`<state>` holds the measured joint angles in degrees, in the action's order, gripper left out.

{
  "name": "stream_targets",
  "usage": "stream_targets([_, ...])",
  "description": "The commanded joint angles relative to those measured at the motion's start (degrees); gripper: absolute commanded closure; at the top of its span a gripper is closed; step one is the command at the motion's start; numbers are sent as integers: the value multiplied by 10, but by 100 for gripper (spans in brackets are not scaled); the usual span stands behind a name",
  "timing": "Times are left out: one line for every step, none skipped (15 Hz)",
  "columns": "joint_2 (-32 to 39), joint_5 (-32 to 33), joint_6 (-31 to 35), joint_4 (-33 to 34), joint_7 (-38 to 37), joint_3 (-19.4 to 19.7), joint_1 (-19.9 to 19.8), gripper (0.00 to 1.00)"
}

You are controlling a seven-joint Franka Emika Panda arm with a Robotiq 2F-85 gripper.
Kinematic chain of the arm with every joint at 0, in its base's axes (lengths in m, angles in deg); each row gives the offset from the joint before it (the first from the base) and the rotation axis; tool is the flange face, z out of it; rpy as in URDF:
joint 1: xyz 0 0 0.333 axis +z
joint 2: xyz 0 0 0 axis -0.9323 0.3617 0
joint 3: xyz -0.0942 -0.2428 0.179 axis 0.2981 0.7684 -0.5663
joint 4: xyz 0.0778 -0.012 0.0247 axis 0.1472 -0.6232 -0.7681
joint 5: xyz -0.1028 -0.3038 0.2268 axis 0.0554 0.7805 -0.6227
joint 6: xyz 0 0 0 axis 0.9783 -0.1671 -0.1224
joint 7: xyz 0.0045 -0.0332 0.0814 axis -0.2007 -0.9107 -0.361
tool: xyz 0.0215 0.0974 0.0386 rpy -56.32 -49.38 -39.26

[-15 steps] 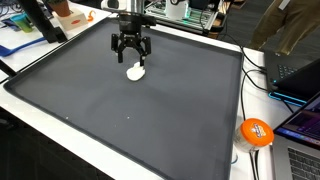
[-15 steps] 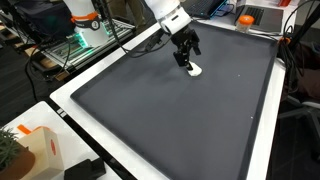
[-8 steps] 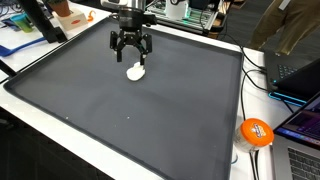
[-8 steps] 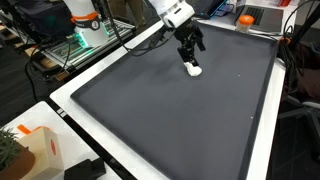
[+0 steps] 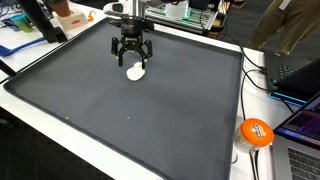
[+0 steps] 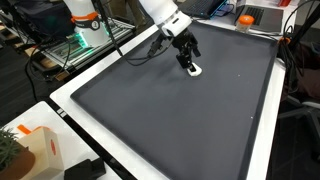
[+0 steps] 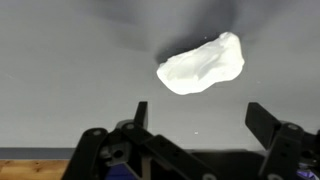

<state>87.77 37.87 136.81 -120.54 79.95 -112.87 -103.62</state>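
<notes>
- Surface is a big dark mat (image 5: 130, 125) that covers nearly the whole bench, with a white rim running round it. Lab-type room: cluttered desks at the far side, and in an exterior view a jar with an orange lid (image 5: 256, 132) and a laptop (image 5: 296, 72) sit off the right edge of the mat.
- Only one thing is on the mat, a small white lump (image 5: 136, 71), lying flat in the far part and a bit left of the middle. From the opposite angle the lump (image 6: 194, 70) is just as close to that far end.
- The hand (image 5: 132, 62) hangs right over the lump with its fingers spread apart and nothing between them. In the wrist view the lump (image 7: 201, 65) sits ahead of the two fingertips, roughly centred in the gap of the hand (image 7: 200, 112), and I can't see any contact.
- Compared with half a second ago, the hand has dropped a little closer to the lump. The lump itself hasn't budged, and the fingers are just as wide as before.
- Room to move: loads of bare mat on the near side and out to the right. The far rim is the closest edge, with the clutter just behind it.
</notes>
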Motion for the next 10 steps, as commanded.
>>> stream_targets([37, 46, 38, -10, 17, -26, -34, 0])
stream_targets([43, 55, 44, -12, 18, -28, -37, 0])
stream_targets([48, 63, 48, -13, 19, -29, -40, 0])
stream_targets([55, 75, 55, -14, 21, -34, -47, 0])
stream_targets([63, 86, 62, -16, 20, -39, -53, 0])
stream_targets([67, 94, 66, -17, 21, -40, -56, 0])
stream_targets([74, 105, 70, -17, 21, -44, -61, 0])
stream_targets([80, 116, 75, -18, 22, -46, -65, 0])
stream_targets([84, 124, 79, -18, 21, -47, -67, 0])
stream_targets([88, 132, 84, -20, 21, -49, -70, 0])
